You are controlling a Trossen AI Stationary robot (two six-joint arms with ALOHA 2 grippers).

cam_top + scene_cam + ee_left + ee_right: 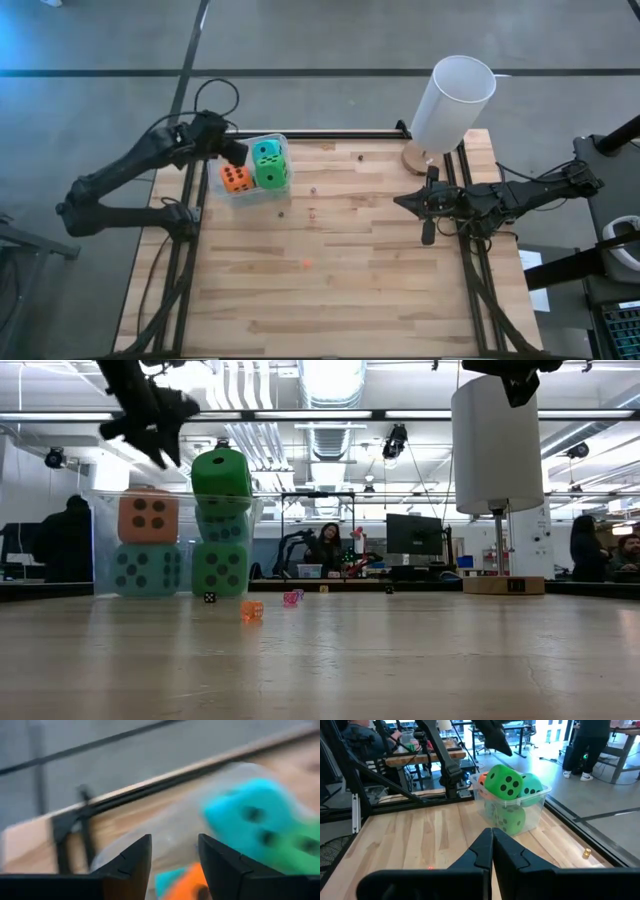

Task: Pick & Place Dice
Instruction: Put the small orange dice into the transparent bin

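On the bare front of the tabletop (330, 300) nothing needs handling; a few tiny coloured dice (251, 610) lie mid-table. Farther back, the right gripper (428, 237) waits at the right edge, jaws pressed together. Farthest, the left gripper (237, 152) hangs over the clear tub (280, 142), jaws spread and empty. The big dice sit piled inside: orange die (236, 179), teal die (266, 152), green die (271, 176) topmost and proud of the rim. The release looks done, so lifting straight up should clear the shaky pile without nudging it.

Matt, foam-like dice (503, 782) in a clear glossy plastic tub (538, 810) on a pale wood-plank table (350, 250).
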